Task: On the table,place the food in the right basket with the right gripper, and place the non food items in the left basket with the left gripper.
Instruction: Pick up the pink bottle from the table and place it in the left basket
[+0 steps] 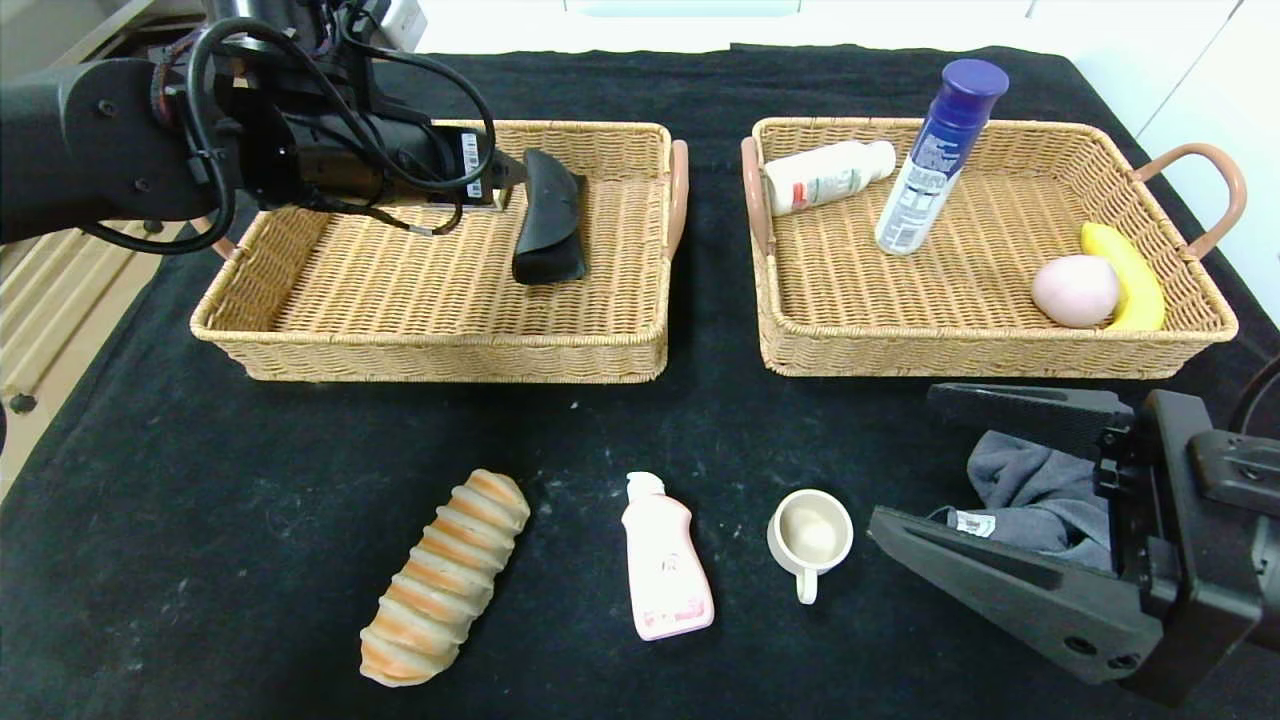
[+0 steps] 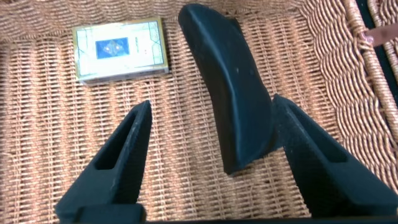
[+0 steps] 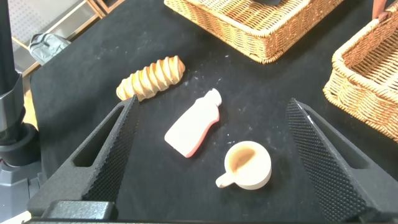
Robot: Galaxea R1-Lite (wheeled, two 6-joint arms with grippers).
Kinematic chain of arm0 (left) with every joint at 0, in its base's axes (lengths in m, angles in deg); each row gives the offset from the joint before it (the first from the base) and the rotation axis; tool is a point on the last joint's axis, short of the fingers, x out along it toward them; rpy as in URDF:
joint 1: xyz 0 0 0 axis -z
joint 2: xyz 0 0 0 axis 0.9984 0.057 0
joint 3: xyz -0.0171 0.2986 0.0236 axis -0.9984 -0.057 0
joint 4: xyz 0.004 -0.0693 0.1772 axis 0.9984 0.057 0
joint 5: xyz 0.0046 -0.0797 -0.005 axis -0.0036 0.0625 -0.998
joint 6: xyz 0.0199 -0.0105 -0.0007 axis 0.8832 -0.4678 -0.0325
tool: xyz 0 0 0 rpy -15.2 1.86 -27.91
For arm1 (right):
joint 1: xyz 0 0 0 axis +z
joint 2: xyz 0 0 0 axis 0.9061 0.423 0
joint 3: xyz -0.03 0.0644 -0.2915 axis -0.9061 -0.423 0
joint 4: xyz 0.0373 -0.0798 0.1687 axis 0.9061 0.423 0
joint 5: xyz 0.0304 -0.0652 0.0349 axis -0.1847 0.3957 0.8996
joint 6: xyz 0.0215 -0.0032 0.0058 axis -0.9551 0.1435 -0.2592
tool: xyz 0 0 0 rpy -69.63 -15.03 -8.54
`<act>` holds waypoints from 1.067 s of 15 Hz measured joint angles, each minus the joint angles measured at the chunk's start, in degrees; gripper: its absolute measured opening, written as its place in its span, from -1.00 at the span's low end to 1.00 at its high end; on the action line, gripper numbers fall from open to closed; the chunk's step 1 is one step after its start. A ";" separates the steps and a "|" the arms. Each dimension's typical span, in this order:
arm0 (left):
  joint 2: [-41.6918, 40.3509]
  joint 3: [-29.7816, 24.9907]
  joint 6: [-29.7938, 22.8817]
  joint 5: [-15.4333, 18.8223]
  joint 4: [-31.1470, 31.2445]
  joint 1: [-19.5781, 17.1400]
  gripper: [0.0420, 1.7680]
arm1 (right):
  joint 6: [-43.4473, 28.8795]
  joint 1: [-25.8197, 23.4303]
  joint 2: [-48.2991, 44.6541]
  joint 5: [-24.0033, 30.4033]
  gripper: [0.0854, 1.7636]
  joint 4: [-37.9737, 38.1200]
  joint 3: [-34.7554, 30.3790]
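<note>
My left gripper (image 1: 512,176) hangs open over the left basket (image 1: 440,355). A black case (image 1: 548,220) lies on the basket floor; in the left wrist view the black case (image 2: 233,93) sits between the spread fingers of the left gripper (image 2: 211,102), against one finger and clear of the other. A card box (image 2: 120,50) lies to the left of it. My right gripper (image 1: 905,458) is open at the front right, above a grey cloth (image 1: 1035,490). A striped bread loaf (image 1: 447,575), a pink bottle (image 1: 665,560) and a cream cup (image 1: 810,535) lie on the black table.
The right basket (image 1: 980,340) holds a white bottle (image 1: 828,175), a leaning blue spray can (image 1: 935,155), a pink round item (image 1: 1075,290) and a banana (image 1: 1130,275). In the right wrist view the right gripper (image 3: 212,104) faces the cup (image 3: 249,165), pink bottle (image 3: 193,124) and bread (image 3: 151,78).
</note>
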 joint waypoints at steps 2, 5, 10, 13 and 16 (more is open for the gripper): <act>-1.41 -1.06 0.02 -0.38 2.06 1.95 0.68 | -0.04 0.00 -0.17 0.00 0.94 0.00 0.00; -4.66 -3.21 -2.45 -2.21 7.24 5.46 0.76 | -0.04 0.00 -0.41 0.00 0.94 0.00 0.11; -9.48 -9.55 -8.90 -9.73 12.42 13.67 0.84 | 0.41 -0.26 -2.15 0.09 0.94 0.15 0.29; -10.95 -10.75 -13.36 -13.95 15.96 19.04 0.87 | 1.05 -1.28 -3.10 0.17 0.94 0.30 0.63; -11.73 -10.81 -20.72 -15.07 21.05 24.04 0.89 | 1.60 -2.51 -4.55 0.28 0.94 0.85 1.21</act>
